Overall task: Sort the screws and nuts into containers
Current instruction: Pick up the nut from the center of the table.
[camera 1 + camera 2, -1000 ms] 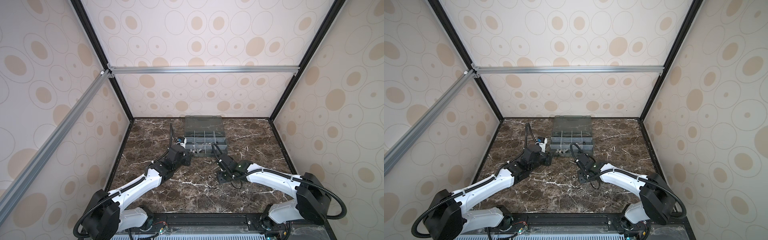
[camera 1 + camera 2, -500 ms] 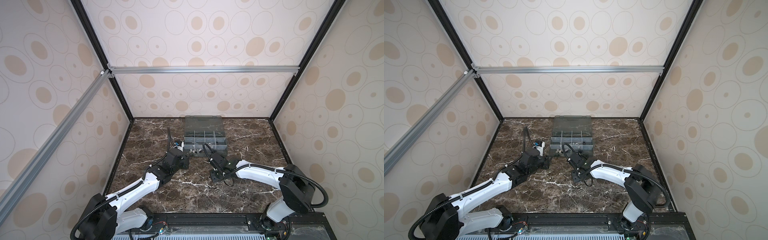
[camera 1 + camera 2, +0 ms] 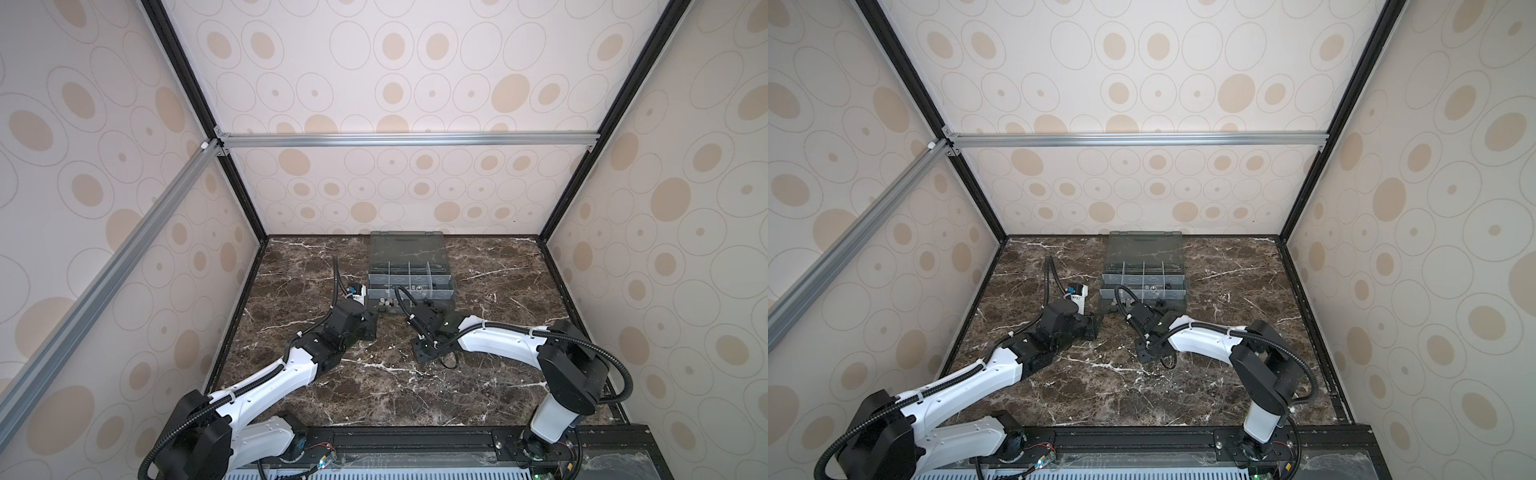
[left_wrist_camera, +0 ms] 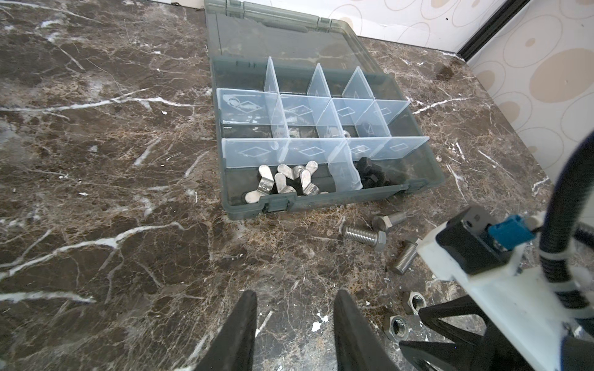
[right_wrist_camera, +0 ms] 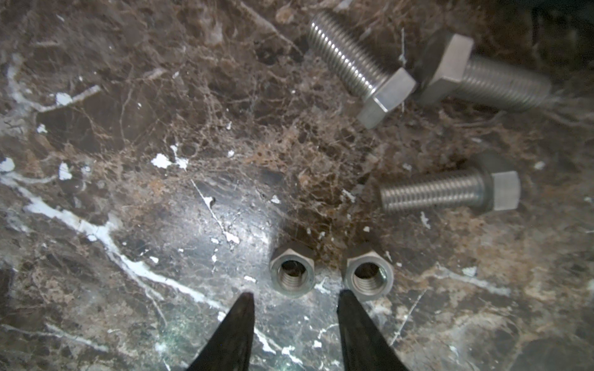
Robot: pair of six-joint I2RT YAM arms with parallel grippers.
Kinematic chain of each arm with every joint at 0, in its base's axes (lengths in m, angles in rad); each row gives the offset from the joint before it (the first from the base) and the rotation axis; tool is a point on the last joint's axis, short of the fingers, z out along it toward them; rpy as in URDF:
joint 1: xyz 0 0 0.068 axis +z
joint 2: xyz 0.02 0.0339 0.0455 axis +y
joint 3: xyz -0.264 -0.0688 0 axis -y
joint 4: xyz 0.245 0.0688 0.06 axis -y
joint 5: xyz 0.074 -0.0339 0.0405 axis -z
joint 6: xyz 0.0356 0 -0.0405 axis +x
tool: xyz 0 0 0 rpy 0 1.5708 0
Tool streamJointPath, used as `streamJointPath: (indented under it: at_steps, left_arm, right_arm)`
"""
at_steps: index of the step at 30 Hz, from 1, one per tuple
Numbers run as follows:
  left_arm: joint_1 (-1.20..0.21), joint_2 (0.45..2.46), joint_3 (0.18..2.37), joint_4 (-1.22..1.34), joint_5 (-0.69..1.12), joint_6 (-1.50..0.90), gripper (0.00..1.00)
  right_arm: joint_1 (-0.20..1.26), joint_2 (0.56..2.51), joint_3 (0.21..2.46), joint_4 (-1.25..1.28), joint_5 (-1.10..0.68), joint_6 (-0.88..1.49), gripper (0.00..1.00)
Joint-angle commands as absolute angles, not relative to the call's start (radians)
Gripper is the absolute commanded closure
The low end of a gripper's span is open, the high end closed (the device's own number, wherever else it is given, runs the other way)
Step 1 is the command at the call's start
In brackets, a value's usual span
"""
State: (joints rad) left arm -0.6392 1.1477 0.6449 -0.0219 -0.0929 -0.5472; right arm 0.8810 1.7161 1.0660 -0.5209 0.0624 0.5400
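- Lying loose on the marble tabletop, two silver nuts sit side by side with their holes up, close together.
- Three silver screws lie on their sides near the nuts, between them and the front wall of the organiser box. Two of the screws lie almost head to head.
- The box stands open with its lid laid back flat.
- Clear dividers split the box into containers. The front corner one holds silver wing nuts and its neighbour holds black hex pieces.
- The right gripper is low over the tabletop, jaws apart and gripping nothing. One nut lies just beyond the gap and the second just beyond one tip.
- The left gripper is also parted and empty, over bare marble in front of the box, beside the right arm.
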Motion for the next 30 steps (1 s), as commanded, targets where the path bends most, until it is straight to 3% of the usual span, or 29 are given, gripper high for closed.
streamJointPath:
  at_steps: [1,30]
  left_arm:
    - [-0.629,1.129,0.641,-0.011,-0.094,-0.568,0.6]
    - [-0.63,1.129,0.632,0.0,-0.08,-0.572,0.6]
  right_arm:
    - [0.894,1.742,1.095,-0.551,0.071,0.527,0.55]
    - [0.898,1.832,1.143,-0.569,0.101,0.499,0.7]
